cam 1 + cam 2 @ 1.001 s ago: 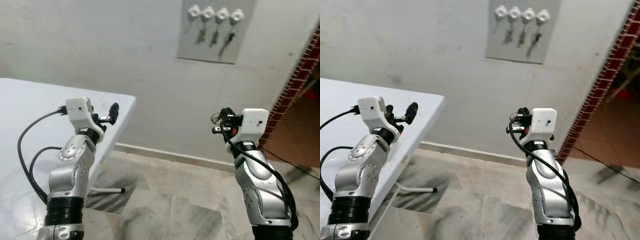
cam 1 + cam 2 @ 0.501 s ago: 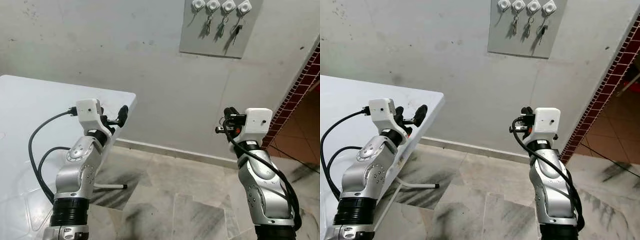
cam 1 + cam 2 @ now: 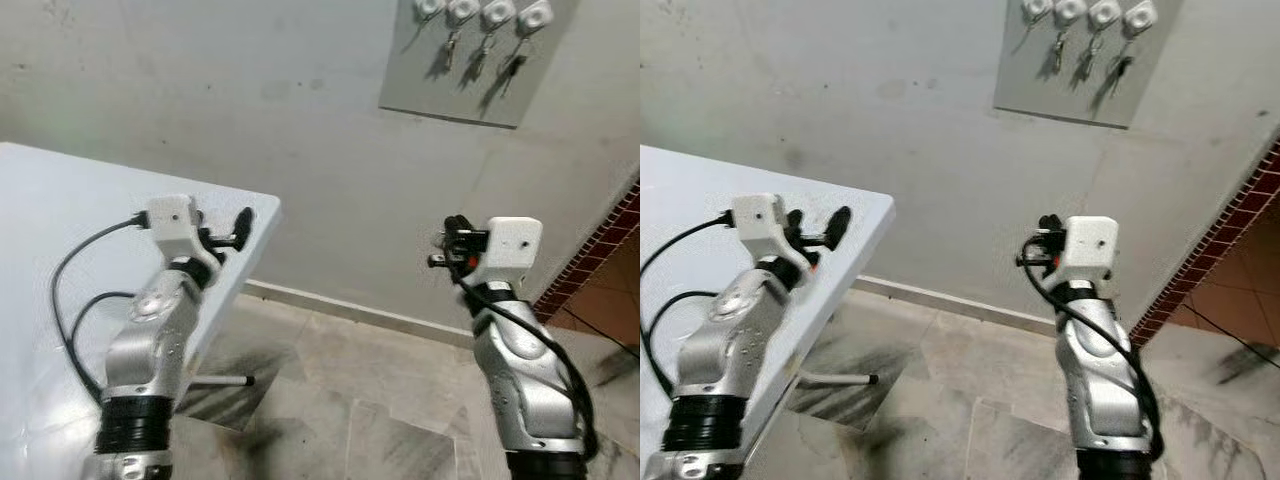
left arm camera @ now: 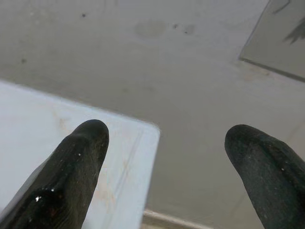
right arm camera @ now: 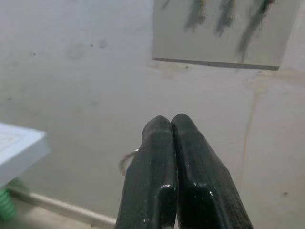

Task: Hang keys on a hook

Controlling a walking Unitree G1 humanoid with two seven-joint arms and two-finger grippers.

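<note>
A grey panel (image 3: 470, 75) hangs high on the wall, with white hooks (image 3: 497, 12) along its top. Keys (image 3: 452, 50) dangle from several of them. My right gripper (image 3: 447, 240) is raised in front of the wall, well below the panel. It is shut on a key ring (image 5: 127, 160) that juts out beside the fingers (image 5: 157, 157). My left gripper (image 3: 226, 230) is open and holds nothing. It hovers over the corner of the white table (image 3: 60, 220), with its fingers (image 4: 76, 167) wide apart.
The table fills the left side, and its leg (image 3: 215, 380) rests on the marbled tile floor (image 3: 380, 400). A red brick edge (image 3: 610, 240) marks an opening at the right. A skirting strip (image 3: 350, 310) runs along the foot of the wall.
The camera has shifted, so the hook panel now sits further right and higher in the picture. Both arms have moved but keep the same grip.
</note>
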